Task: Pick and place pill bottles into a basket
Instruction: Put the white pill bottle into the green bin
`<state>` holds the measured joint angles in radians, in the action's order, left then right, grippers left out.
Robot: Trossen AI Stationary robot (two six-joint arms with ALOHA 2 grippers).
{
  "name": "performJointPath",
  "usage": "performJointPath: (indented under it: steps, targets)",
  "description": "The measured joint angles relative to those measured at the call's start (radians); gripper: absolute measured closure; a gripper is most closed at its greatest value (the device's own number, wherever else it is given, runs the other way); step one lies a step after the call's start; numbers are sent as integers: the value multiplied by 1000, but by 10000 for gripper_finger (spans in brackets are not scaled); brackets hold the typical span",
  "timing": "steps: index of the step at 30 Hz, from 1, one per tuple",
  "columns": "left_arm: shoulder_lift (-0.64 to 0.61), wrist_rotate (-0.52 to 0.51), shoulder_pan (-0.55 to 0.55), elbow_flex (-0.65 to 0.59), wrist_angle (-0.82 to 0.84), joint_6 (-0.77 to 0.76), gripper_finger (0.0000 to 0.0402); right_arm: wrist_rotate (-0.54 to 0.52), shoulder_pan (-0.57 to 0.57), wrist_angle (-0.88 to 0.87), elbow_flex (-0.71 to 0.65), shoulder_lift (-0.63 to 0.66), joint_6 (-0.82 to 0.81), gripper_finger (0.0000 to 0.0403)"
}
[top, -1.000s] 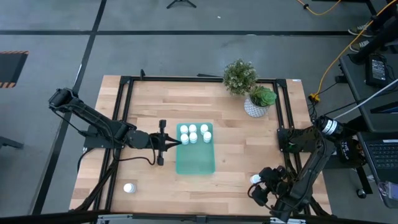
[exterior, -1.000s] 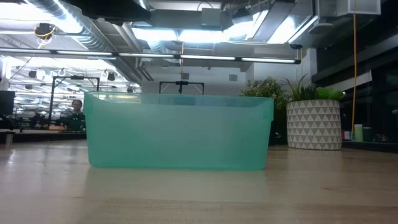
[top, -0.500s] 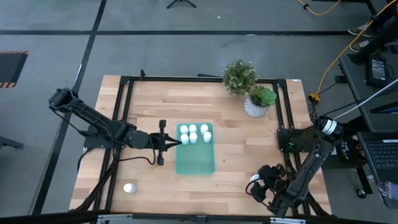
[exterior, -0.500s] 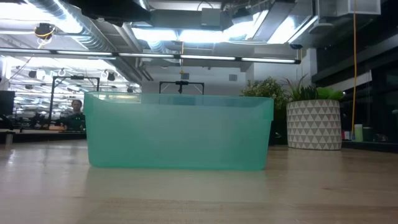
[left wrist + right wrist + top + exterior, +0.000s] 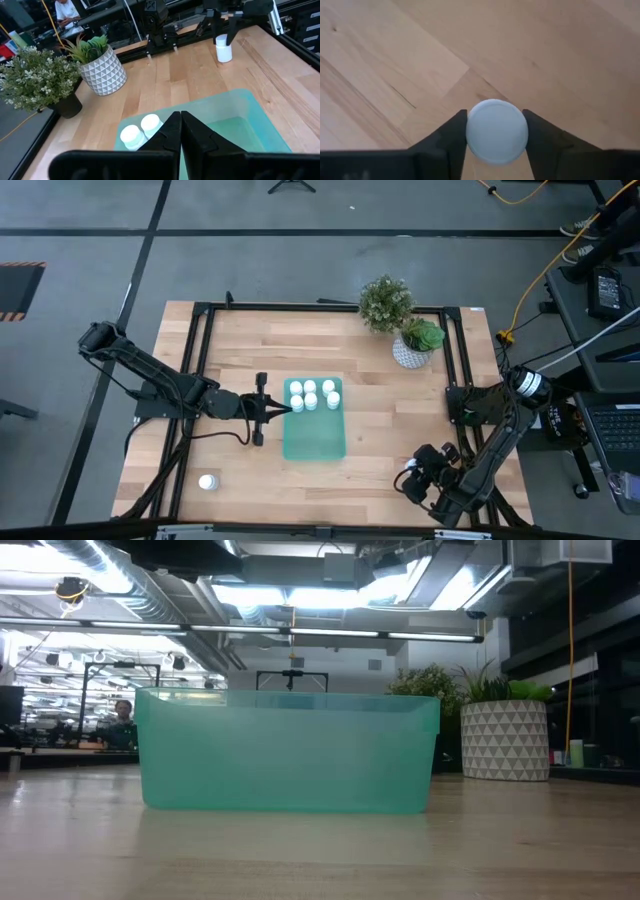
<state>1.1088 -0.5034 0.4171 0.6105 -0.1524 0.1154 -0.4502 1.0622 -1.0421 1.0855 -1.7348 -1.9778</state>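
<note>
Basket (image 5: 314,436): teal tray at the middle of the counter (image 5: 370,380); six pill bottles (image 5: 311,395) stand in its far end. Loose bottle (image 5: 208,482): upright at the counter's near left corner. Right pincer (image 5: 408,473): near right corner, fingers clamped on another bottle (image 5: 497,131), pointing down at the wood. Left pincer (image 5: 283,410): fingers together, high above the basket's left wall. Patterned pot (image 5: 409,352): far right, beside a dark-potted shrub (image 5: 385,302).

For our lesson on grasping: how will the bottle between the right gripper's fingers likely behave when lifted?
The bottle looks small, so probably light. Its round, smooth side sits between the fingers of the right gripper, so it may twist or slip. If dropped on the table on its side, it would likely roll.
</note>
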Motion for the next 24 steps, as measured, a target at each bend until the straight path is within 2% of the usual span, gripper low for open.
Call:
performJointPath:
  steps: [2,12,24]
  targets:
    - [0,0,0,0,0,0,399,-1,0,0,0,0,0,250]
    - [0,0,0,0,0,3,391,8,-7,0,7,1,19,250]
    - [0,0,0,0,0,28,396,-12,-111,-39,143,3,349,250]
